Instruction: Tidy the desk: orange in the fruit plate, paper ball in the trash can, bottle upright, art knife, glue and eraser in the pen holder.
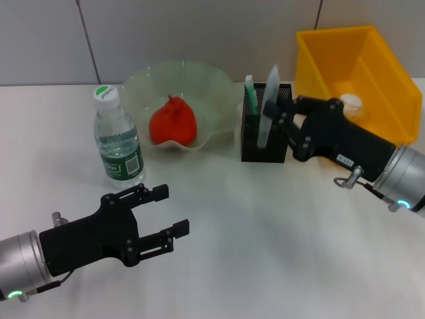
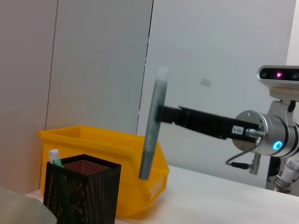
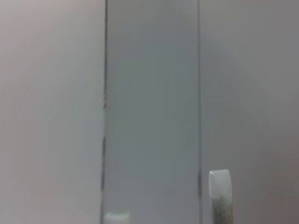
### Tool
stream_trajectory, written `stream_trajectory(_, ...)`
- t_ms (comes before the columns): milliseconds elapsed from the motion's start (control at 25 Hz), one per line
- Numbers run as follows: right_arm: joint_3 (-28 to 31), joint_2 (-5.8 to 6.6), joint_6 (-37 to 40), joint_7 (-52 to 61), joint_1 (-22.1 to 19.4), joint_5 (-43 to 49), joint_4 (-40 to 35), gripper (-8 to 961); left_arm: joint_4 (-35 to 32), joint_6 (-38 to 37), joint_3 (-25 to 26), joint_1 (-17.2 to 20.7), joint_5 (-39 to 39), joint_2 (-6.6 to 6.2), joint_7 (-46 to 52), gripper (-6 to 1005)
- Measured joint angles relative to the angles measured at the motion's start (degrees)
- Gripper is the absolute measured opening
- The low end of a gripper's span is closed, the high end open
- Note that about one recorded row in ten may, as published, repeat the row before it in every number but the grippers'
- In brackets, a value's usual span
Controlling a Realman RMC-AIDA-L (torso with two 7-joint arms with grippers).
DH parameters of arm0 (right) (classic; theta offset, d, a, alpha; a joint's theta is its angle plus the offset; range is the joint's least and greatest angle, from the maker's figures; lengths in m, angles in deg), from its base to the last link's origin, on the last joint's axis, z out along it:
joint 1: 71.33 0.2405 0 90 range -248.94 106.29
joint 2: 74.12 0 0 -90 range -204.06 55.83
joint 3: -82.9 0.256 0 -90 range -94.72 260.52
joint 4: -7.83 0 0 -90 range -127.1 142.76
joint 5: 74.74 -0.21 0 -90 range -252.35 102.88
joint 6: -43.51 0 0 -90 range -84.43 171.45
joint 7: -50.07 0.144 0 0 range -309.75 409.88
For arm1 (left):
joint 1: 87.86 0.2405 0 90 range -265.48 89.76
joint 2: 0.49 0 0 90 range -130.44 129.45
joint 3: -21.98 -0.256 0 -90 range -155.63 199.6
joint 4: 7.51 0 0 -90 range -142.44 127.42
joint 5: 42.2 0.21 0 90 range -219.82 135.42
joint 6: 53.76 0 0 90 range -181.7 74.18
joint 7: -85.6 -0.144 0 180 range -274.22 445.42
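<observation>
My right gripper (image 1: 272,109) is shut on a long grey stick, seemingly the art knife (image 1: 267,116), held nearly upright over the black mesh pen holder (image 1: 264,136); its lower end shows outside the mesh (image 2: 145,170). A green-and-white stick (image 1: 250,93), perhaps the glue, stands in the holder. The orange (image 1: 174,122) lies in the translucent fruit plate (image 1: 212,86). The bottle (image 1: 117,136) stands upright. A paper ball (image 1: 350,102) lies in the yellow trash can (image 1: 332,50). My left gripper (image 1: 169,211) hovers open near the front left. The eraser is out of view.
The trash can stands at the back right, close behind my right arm. Fruit plate, bottle and pen holder form a row along the back. Bare white table lies between my two arms.
</observation>
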Motion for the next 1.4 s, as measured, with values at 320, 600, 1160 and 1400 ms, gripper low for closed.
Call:
stream_trajectory(320, 0.28, -0.27, 2.46, -6.45, 2.28, -8.8, 5.08, 129, 0.05, 0.0, 0.17, -0.09, -0.09, 0.0, 0.0, 752)
stream_trajectory(600, 0.52, -0.28, 1.35, -8.12, 3.79, -16.89, 8.58, 129, 0.14, 0.0, 0.17, -0.11, -0.09, 0.0, 0.0, 752)
stream_trajectory(1160, 0.56, -0.27, -8.97, -8.33, 7.32, -19.68, 9.18, 130, 1.05, 2.4, 0.17, 0.12, -3.5, 0.09, -0.66, 752)
stream_trajectory(1400, 0.53, -0.27, -12.05, -8.25, 8.68, -20.31, 9.17, 129, 1.45, 3.02, 0.08, 0.19, -3.81, 0.09, -0.77, 752)
